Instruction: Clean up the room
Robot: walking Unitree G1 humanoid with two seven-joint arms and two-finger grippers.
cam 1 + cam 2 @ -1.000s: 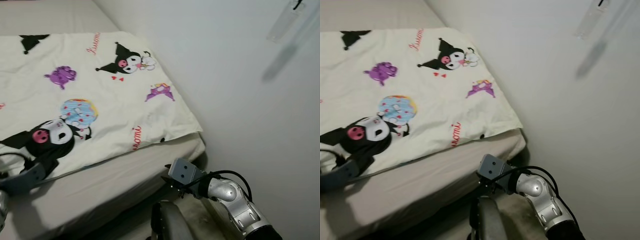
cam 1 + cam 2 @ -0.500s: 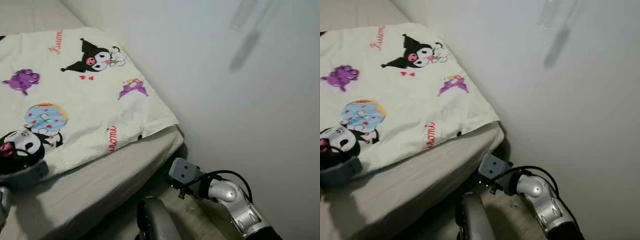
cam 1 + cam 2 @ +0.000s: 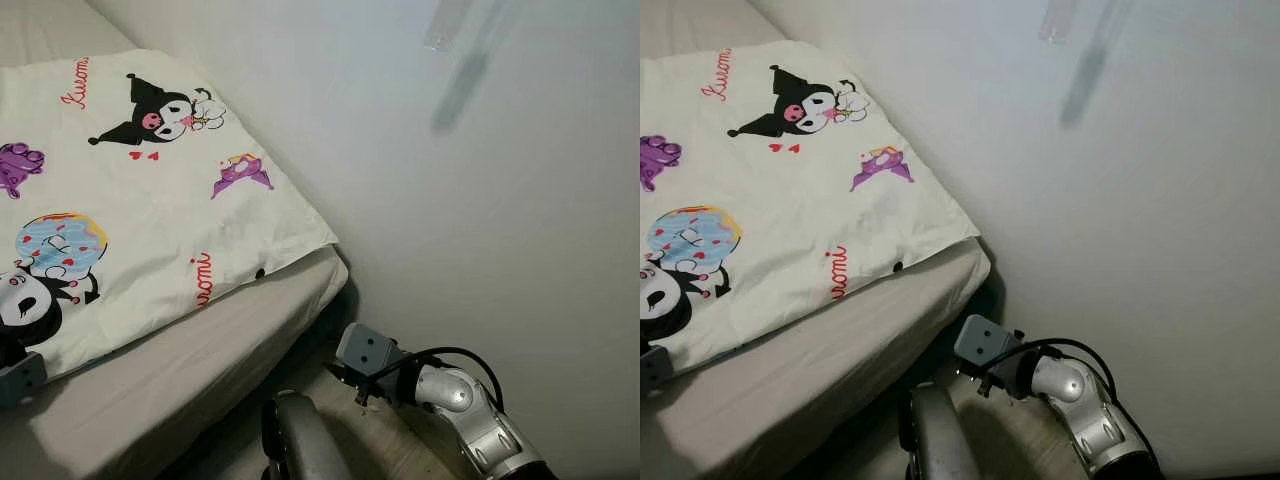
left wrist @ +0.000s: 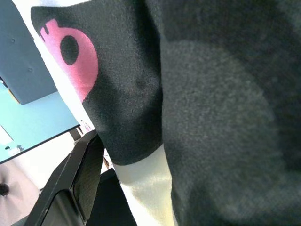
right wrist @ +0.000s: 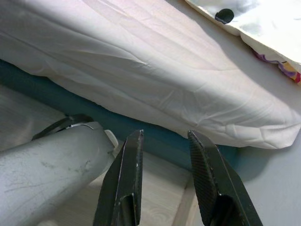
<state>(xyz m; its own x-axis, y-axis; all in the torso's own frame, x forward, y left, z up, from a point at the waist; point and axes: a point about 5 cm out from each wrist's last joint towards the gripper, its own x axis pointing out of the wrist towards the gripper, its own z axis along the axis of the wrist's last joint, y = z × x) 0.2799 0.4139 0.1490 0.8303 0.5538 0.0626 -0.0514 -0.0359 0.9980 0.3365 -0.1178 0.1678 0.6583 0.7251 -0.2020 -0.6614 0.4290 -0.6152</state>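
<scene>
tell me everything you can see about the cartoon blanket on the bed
The blanket is cream-white, soft and lightly quilted-looking, printed with black-hooded cartoon characters, a purple figure, a blue sprinkled donut and red script lettering. It lies flat and fairly smooth on top of the bed, over a pale sheet that shows bare along the near edge. Its corner ends close to the white wall, just short of the mattress corner. The left gripper sits at its near edge, with the printed fabric pressed up against the left wrist camera.
</scene>
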